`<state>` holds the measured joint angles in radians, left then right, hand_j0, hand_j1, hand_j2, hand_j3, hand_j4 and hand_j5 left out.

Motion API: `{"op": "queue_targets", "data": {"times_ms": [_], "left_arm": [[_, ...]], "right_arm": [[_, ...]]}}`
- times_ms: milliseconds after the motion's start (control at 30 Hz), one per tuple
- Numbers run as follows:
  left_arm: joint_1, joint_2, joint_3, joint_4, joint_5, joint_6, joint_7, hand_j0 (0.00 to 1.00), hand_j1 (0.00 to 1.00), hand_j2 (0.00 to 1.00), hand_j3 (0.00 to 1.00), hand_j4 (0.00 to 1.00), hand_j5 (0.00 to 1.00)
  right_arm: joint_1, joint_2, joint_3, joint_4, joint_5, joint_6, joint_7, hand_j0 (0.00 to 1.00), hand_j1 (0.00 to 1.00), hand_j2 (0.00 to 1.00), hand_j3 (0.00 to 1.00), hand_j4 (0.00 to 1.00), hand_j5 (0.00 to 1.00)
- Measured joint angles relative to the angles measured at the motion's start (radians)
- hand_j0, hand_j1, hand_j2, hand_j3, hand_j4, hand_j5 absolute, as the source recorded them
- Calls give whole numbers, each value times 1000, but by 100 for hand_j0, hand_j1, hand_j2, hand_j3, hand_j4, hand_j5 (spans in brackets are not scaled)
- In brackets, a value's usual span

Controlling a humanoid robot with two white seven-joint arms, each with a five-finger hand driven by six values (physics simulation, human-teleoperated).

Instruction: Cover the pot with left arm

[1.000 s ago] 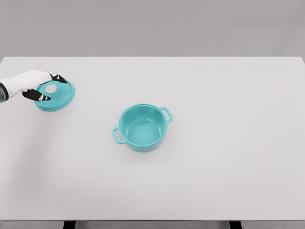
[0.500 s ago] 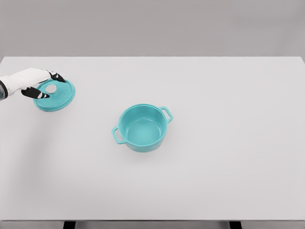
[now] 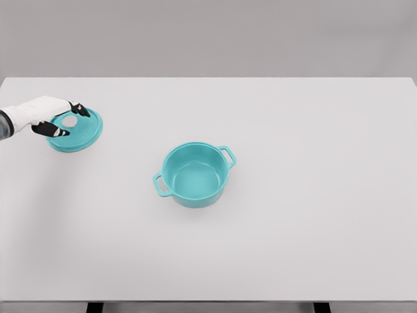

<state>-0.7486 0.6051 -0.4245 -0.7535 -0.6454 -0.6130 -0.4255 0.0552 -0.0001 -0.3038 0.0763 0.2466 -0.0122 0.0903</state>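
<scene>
**Currently: left hand at the lid, pot uncovered**

Left hand (image 3: 51, 117) comes in from the left edge of the head view, white forearm, black-tipped fingers (image 3: 79, 109). It sits over the left part of the teal lid (image 3: 77, 130). Fingers are partly curled around the pale round knob (image 3: 69, 121) at the lid centre: one set of fingertips above the knob, the thumb side below it. Looks like a loose bracket on the knob; whether the fingers are actually pressing on it I can't tell from this angle.

Lid is on the far left of the white bench (image 3: 293, 228), and it reads as slightly tilted; can't tell whether its underside is touching the bench surface or is just off it.

Teal pot (image 3: 193, 175) stands upright near the middle of the bench, well apart from the lid, to the lid's right and nearer the camera. It's open, inside visible and bare. Two loop handles: one at the lower left (image 3: 160, 184), one at the upper right (image 3: 227, 156).

Right arm doesn't show in the view.

Two dark bench legs peek out at the bottom edge, left one (image 3: 95, 307).
</scene>
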Motion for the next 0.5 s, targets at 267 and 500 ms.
{"op": "queue_targets", "data": {"times_ms": [267, 500], "left_arm": [[0, -1, -1, 11, 0, 0, 0, 66, 66, 66, 66, 66, 66], [0, -1, 0, 13, 0, 0, 0, 58, 58, 58, 58, 58, 58]], "right_arm": [[0, 0, 0, 0, 0, 0, 0, 100, 100, 100, 100, 100, 100], [0, 0, 0, 0, 0, 0, 0, 100, 100, 100, 100, 100, 100]]}}
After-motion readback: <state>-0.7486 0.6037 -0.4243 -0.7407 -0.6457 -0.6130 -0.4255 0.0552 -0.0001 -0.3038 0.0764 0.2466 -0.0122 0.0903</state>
